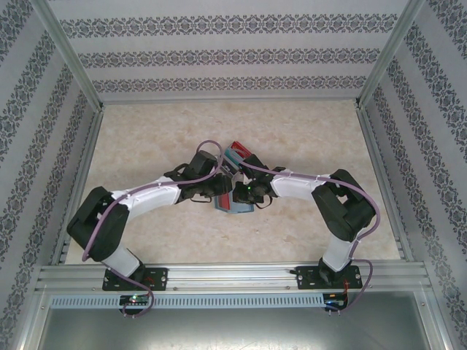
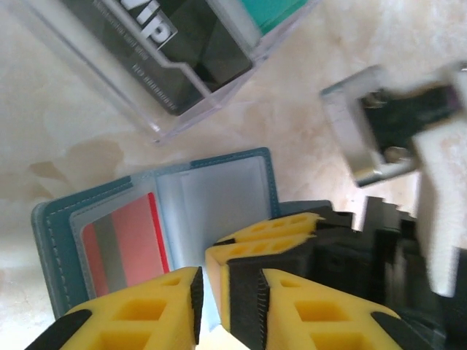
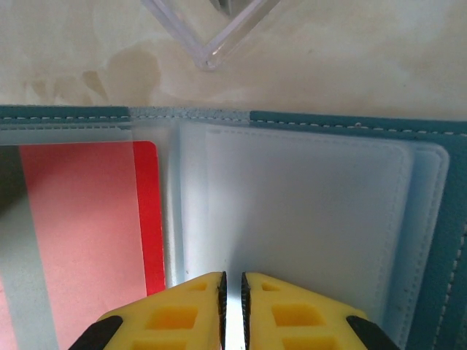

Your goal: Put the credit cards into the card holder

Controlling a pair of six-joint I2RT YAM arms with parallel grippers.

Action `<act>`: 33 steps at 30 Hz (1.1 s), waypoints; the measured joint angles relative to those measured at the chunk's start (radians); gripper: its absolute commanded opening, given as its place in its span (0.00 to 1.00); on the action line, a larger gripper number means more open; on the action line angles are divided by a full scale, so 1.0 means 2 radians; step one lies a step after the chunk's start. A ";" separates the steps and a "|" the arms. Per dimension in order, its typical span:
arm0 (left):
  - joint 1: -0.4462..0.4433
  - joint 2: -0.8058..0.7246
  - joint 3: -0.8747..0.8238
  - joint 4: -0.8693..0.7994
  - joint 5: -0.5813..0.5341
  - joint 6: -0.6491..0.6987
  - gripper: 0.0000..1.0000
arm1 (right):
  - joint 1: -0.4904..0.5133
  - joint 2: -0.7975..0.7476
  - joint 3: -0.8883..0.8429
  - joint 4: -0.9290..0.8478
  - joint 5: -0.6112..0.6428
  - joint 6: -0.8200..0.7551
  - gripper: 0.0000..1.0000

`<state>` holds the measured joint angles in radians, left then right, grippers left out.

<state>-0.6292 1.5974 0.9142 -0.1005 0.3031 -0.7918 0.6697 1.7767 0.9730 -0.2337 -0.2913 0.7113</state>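
Observation:
The card holder lies open on the table between the two arms. A red credit card sits in its left pocket under clear film. My right gripper is slightly open at the lower edge of the clear sleeve of the holder's middle leaf. My left gripper hangs just above the same spot, jaws a little apart and open, with the right gripper's tips showing between them. A teal-green card and a dark card lie in a clear box.
The clear plastic box stands just beyond the holder, close to both grippers. The two wrists nearly touch over the holder. Patterned walls and metal rails enclose the marbled table.

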 measured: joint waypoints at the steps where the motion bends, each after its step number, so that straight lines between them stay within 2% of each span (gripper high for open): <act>1: 0.000 0.007 0.000 0.000 0.000 -0.003 0.28 | 0.000 -0.001 -0.001 0.001 0.000 0.001 0.16; 5: 0.000 0.033 0.002 -0.014 -0.011 -0.009 0.24 | -0.002 -0.006 -0.008 0.003 0.004 0.005 0.15; 10: 0.000 0.063 0.006 -0.039 -0.033 -0.008 0.24 | -0.010 -0.012 -0.009 -0.004 0.016 0.005 0.16; 24: 0.000 0.075 0.006 -0.023 -0.036 0.015 0.22 | -0.032 -0.039 -0.023 -0.043 0.047 -0.016 0.15; 27: 0.000 0.075 0.006 -0.022 -0.035 0.025 0.25 | -0.032 -0.045 -0.023 -0.048 0.048 -0.019 0.22; 33: 0.000 0.062 0.009 -0.033 -0.033 0.042 0.34 | -0.039 -0.093 0.015 -0.075 0.050 -0.054 0.25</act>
<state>-0.6292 1.7218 0.9325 -0.1661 0.2375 -0.7082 0.5911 1.5902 1.0027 -0.3840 -0.1917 0.6025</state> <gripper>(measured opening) 0.310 0.251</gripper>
